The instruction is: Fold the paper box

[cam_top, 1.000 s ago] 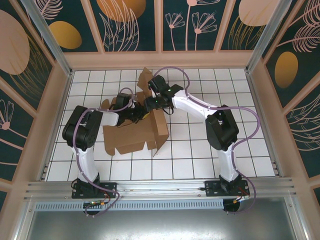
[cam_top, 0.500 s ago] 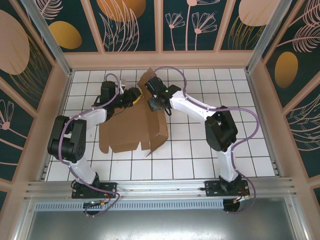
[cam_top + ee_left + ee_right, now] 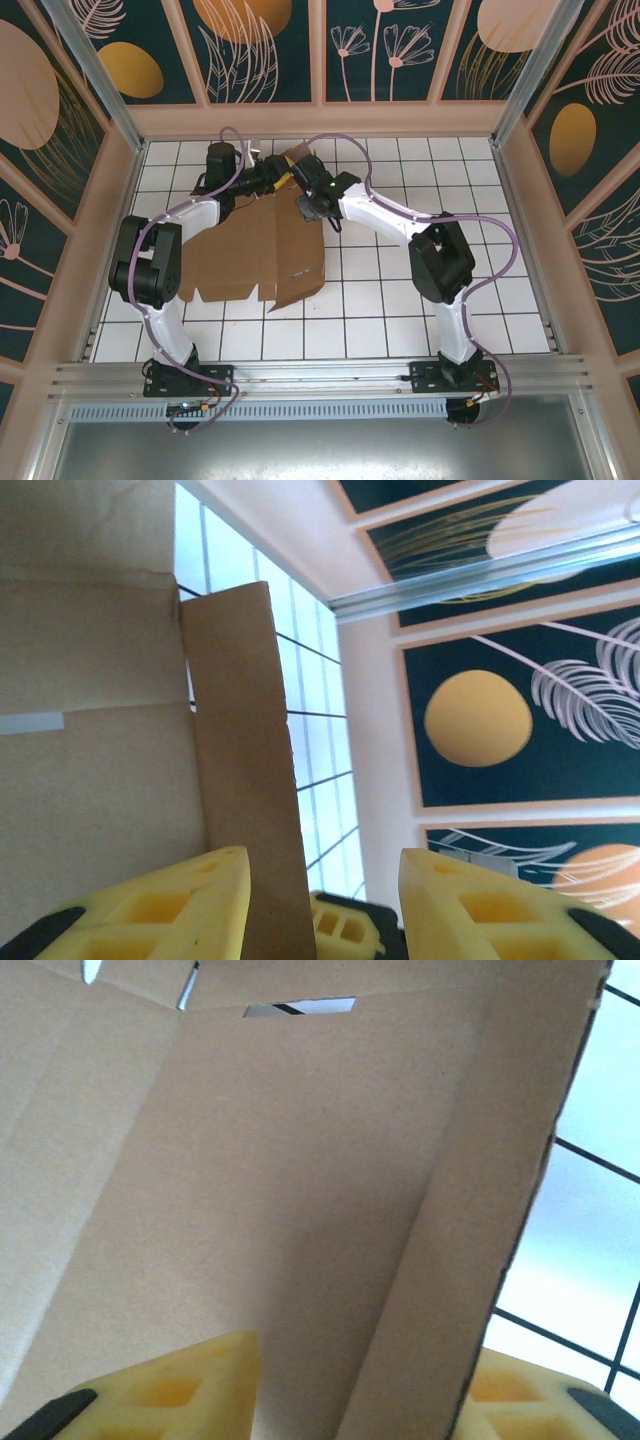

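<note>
The paper box (image 3: 250,250) is a brown cardboard sheet lying mostly flat on the tiled table, with a flap (image 3: 293,160) raised at its far edge. My left gripper (image 3: 277,178) reaches over the far edge next to that flap. In the left wrist view the left gripper (image 3: 325,910) is open. A narrow upright flap (image 3: 245,760) stands against its left finger (image 3: 180,905), with a wide gap to the other finger. My right gripper (image 3: 303,203) sits just right of it. In the right wrist view the right gripper (image 3: 360,1400) is open, straddling a cardboard flap (image 3: 470,1220) that leans toward its right finger (image 3: 510,1400).
The white tiled table (image 3: 420,300) stretches right of the box and in front of it. A low wall (image 3: 320,120) closes the back, and side walls (image 3: 115,220) stand left and right. The two grippers are nearly touching at the box's far edge.
The left arm swung from over the sheet's middle out to its far edge and opened. The sheet slid left and lies flatter. The right jaws have narrowed around the flap.
</note>
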Action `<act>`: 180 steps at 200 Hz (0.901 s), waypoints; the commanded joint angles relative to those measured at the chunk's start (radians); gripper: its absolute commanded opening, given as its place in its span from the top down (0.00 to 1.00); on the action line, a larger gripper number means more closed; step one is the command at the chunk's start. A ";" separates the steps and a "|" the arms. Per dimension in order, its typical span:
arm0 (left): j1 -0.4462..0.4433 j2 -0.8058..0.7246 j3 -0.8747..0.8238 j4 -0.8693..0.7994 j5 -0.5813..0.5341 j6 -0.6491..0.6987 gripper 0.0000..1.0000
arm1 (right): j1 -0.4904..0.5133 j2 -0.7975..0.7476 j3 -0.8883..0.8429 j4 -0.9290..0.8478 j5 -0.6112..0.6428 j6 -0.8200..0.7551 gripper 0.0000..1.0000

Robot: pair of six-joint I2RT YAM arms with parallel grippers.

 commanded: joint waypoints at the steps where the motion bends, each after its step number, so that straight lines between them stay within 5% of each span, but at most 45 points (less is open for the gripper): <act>1: 0.004 -0.038 0.022 -0.195 -0.094 0.129 0.58 | -0.040 -0.032 -0.059 0.056 -0.066 0.045 0.73; 30: 0.003 -0.068 -0.015 -0.267 -0.145 0.162 0.58 | -0.077 -0.032 -0.124 0.101 -0.057 0.033 1.00; 84: 0.004 -0.099 0.012 -0.239 -0.100 0.103 0.53 | -0.058 -0.105 -0.202 0.256 0.187 -0.203 1.00; 123: -0.002 -0.082 0.065 -0.179 -0.047 0.010 0.47 | -0.035 -0.194 -0.295 0.431 0.221 -0.347 1.00; 180: -0.054 -0.035 0.179 -0.250 -0.067 0.057 0.39 | -0.012 -0.173 -0.263 0.414 0.234 -0.363 1.00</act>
